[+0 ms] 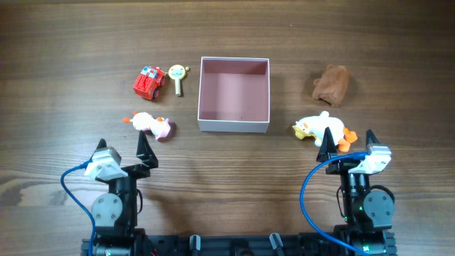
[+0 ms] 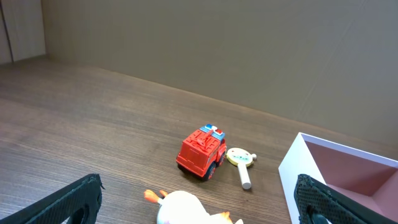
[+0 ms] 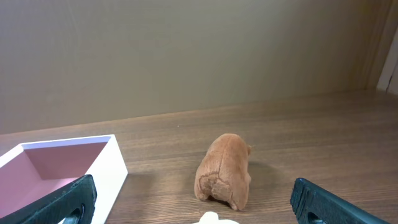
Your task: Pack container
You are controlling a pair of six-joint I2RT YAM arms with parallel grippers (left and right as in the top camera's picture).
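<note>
**Grippers spread wide and holding nothing; container upright on the table**

Your left gripper (image 1: 122, 142) sits nearer to you than the container (image 1: 233, 126) and off to its left. Its fingers are parted to full width with nothing between them. Your right gripper (image 1: 348, 135) sits nearer than the container and off to its right, also spread wide and carrying nothing.

Just beyond the left gripper, a white and pink duck toy (image 1: 151, 125) lies left of the container's near wall, clear of it. On the other side, a white and yellow duck toy (image 1: 320, 129) with orange parts lies right of that same near wall. In the overhead view one right finger overlaps this toy; you cannot tell from the views whether they touch.

The container stands upright on the wooden table (image 1: 71, 43) with its top open. Its walls are white and its dusty-pink floor is exposed.

Left of the container's far half stands a red fire truck (image 1: 148, 82). A cream round-headed toy (image 1: 177, 75) on a short stick lies between the truck and the container, just beside the truck and apart from the wall. Right of the container's far half, well apart from it, lies a brown plush toy (image 1: 331, 84).
</note>
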